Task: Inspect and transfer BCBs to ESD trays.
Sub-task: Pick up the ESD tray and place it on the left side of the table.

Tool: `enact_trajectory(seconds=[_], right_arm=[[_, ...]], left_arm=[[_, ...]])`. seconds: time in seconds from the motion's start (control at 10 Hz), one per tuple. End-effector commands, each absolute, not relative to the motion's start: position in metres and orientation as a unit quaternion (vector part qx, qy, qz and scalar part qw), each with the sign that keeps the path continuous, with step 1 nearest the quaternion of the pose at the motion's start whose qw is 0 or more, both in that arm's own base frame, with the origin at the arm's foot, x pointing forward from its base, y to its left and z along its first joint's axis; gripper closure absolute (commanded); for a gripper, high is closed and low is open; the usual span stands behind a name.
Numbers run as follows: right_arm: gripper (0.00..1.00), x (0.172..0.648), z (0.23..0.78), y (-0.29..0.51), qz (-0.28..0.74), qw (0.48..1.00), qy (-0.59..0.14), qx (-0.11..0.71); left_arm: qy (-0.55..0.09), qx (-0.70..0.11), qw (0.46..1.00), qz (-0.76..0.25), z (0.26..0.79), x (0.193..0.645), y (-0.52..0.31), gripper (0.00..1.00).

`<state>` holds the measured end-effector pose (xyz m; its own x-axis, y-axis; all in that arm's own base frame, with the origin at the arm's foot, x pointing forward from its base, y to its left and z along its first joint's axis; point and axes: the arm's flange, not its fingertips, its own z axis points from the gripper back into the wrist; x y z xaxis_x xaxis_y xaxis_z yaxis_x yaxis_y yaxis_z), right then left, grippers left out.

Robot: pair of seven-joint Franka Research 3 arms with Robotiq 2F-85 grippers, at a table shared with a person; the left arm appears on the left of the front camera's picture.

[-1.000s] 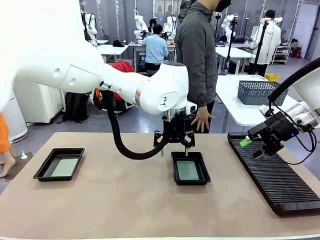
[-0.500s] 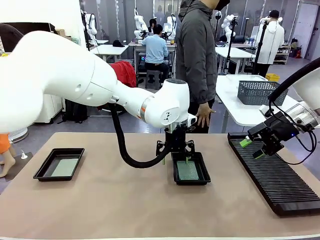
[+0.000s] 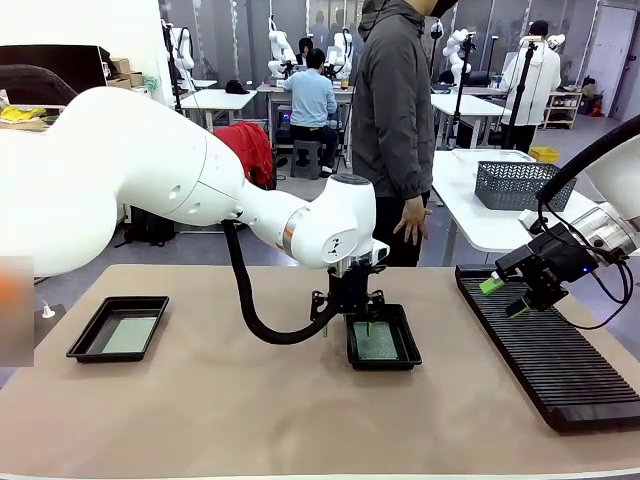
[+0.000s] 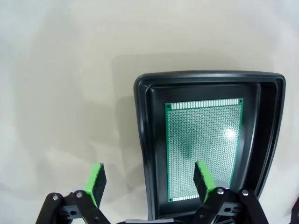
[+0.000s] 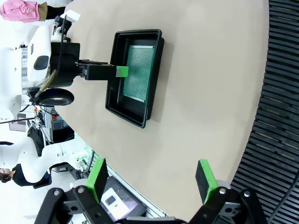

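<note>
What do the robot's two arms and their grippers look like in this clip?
Both arms have glossy white rounded shells. The left arm trails a thick black hose to its wrist. Each gripper, left and right, is black with green finger pads; thin black cables loop behind the right one.

Long black ribbed rack [image 3: 545,350] at table's [image 3: 230,410] right; grey mesh basket [image 3: 518,184] on far table.
</note>
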<state>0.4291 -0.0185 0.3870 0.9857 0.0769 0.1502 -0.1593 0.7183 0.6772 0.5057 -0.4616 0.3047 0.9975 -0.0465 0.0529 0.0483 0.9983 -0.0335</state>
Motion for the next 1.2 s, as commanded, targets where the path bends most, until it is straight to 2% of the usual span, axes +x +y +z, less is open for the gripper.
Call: enact_trajectory(seconds=[0.0,0.8,1.1], right_arm=[[0.0,0.4271,0.387,-0.0169,0.054,0.928,-0.058,0.365],[0.0,0.4271,0.387,-0.0169,0.054,0.928,-0.058,0.365],[0.0,0.4271,0.387,-0.0169,0.054,0.928,-0.058,0.365]], left_arm=[[-0.031,-0.014,0.999,-0.019,0.2986,0.5088,-0.4637,0.0],[-0.025,-0.018,0.999,-0.024,0.3024,0.5065,-0.4638,0.0],[-0.016,-0.032,0.999,-0.014,0.3018,0.5129,-0.4566,0.07]])
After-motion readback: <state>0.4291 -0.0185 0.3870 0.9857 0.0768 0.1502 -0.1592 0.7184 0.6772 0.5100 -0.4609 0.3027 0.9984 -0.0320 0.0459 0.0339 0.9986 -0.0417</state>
